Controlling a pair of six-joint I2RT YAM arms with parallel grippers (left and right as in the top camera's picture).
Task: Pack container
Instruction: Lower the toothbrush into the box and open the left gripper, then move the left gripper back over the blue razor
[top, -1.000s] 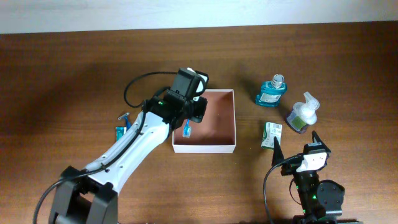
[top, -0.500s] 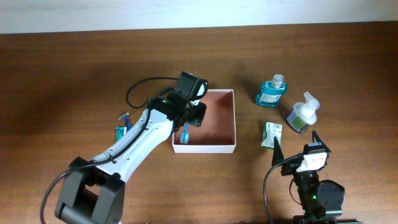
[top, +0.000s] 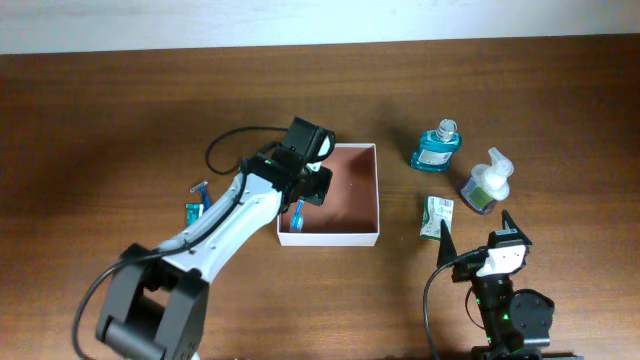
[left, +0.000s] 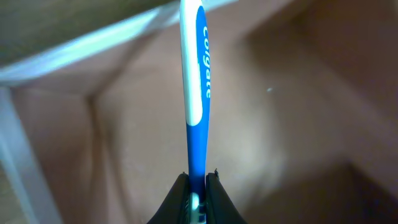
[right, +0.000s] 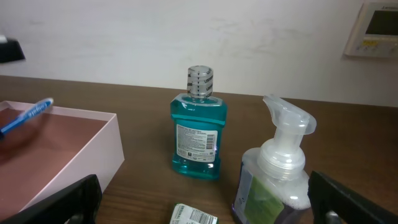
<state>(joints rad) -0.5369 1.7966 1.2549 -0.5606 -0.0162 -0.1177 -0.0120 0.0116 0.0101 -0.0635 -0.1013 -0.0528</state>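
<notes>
Container (top: 352, 200) sits mid-table, its floor bare. Left gripper (top: 303, 196) is clenched on a blue-and-white toothbrush (left: 197, 93), which is held over the container's left side, tip dipping inside, not yet let go. Right gripper (top: 474, 226) is splayed open at near right, idle. Lying outside: mouthwash (top: 437, 146), pump bottle (top: 486, 185) and packet (top: 437, 217) to the right, razor (top: 200, 190) to the left. Packing looks barely begun.

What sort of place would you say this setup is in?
Probably an indoor room, perhaps a lab or office: a wooden table beside a plain white wall with a wall-mounted control panel.
</notes>
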